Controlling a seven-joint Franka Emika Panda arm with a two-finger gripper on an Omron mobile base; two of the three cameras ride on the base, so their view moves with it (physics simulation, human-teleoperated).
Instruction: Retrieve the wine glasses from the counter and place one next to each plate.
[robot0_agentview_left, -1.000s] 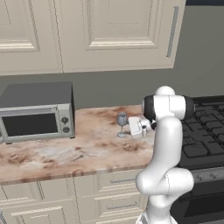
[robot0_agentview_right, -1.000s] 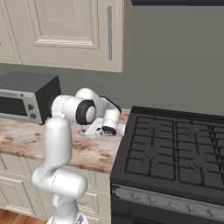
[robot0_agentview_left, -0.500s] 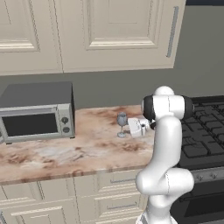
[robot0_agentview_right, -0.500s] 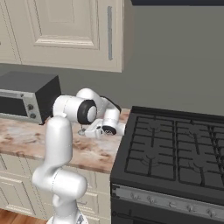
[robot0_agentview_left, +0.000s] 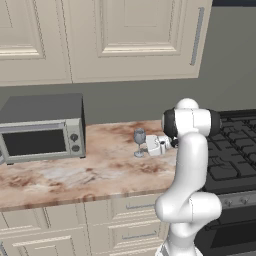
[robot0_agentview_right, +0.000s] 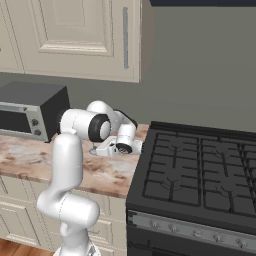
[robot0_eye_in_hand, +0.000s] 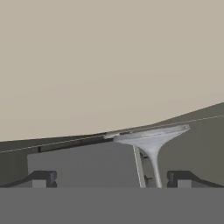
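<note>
Your gripper (robot0_agentview_left: 149, 145) sits low over the marbled counter (robot0_agentview_left: 75, 172), just right of an upright, translucent wine glass (robot0_agentview_left: 139, 142). From the right base, the arm (robot0_agentview_right: 117, 145) hides the glass's bowl. Hand view: fingertips (robot0_eye_in_hand: 43, 178) apart; stem and round foot (robot0_eye_in_hand: 151, 139) between them, seemingly untouched.

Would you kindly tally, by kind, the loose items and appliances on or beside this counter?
Wine glass: 1
Toaster oven: 1
Stove: 1
Total: 3
</note>
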